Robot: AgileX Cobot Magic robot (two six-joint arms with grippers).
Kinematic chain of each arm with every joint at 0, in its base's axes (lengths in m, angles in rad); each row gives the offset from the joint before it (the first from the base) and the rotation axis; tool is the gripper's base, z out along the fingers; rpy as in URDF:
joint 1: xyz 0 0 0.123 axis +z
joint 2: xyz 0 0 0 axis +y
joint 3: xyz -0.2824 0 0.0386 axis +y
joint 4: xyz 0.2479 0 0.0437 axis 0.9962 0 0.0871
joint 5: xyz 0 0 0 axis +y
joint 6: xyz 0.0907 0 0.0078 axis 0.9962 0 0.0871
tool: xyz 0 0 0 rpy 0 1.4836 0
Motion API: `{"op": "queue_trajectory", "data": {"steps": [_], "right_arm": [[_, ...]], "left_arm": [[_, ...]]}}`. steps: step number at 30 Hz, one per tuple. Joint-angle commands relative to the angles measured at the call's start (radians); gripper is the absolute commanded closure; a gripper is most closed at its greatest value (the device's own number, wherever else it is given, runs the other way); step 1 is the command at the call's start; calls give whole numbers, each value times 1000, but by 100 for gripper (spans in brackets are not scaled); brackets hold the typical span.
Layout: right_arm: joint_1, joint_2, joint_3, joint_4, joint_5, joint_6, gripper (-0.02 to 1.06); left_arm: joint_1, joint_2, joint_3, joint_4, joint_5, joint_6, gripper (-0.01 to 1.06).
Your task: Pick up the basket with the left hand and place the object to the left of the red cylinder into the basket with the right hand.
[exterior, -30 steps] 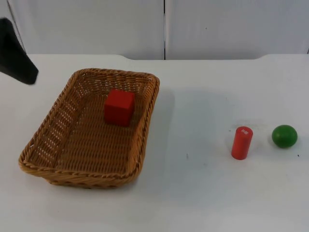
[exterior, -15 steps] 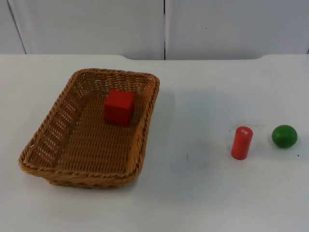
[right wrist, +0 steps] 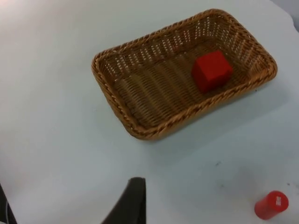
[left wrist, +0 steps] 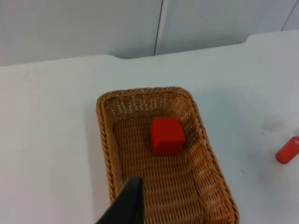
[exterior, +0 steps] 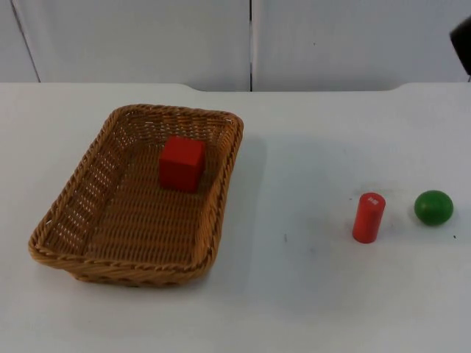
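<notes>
Since nothing holds it, the basket (exterior: pixel 132 276) sits flat on the white table (exterior: pixel 294 309), its near rim closest to the camera and its long axis running near-to-far, leaning a bit right at the far end. Right of it and well apart stands the red cylinder (exterior: pixel 369 217), upright, with a green ball (exterior: pixel 433 207) just beside it on its right. Further back, the red cube (exterior: pixel 182 163) lies inside the basket, in the far half, near the right wall but not clearly touching it. That cube is the only object left of the cylinder, so it reads as the task's thing, and it is already in the basket.

Left gripper (left wrist: pixel 128 205) hangs above the basket's near end, looking along the long axis toward the cube; can't tell if it is open or closed. Right gripper (right wrist: pixel 133 200) is over bare table, apart from the basket, with the cylinder off to one side; it is part open. At the far right, a bit of the right arm (exterior: pixel 462 37) shows against the grey partition wall (exterior: pixel 147 37).

Judgement: placing looks done. If a lift is due, the left arm is the nearer one, and a long-side rim is the likely grasp.
</notes>
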Motion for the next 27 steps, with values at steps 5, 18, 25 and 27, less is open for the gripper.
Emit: {"op": "queue_trajectory", "data": {"steps": [5,18,25,27], "right_arm": [[-4,-90,71,2,-45,-1,14],[-4,-247,181,2,-44,37,14],[-4,-318,238,2,-47,41,14],[-4,-350,253,2,-55,41,14]], "left_arm": [[-55,-65,6,-13,21,-4,0],[-97,-274,10,94,59,-42,0],[-97,-405,131,257,62,-169,0],[-97,-462,191,309,53,-235,0]]}}
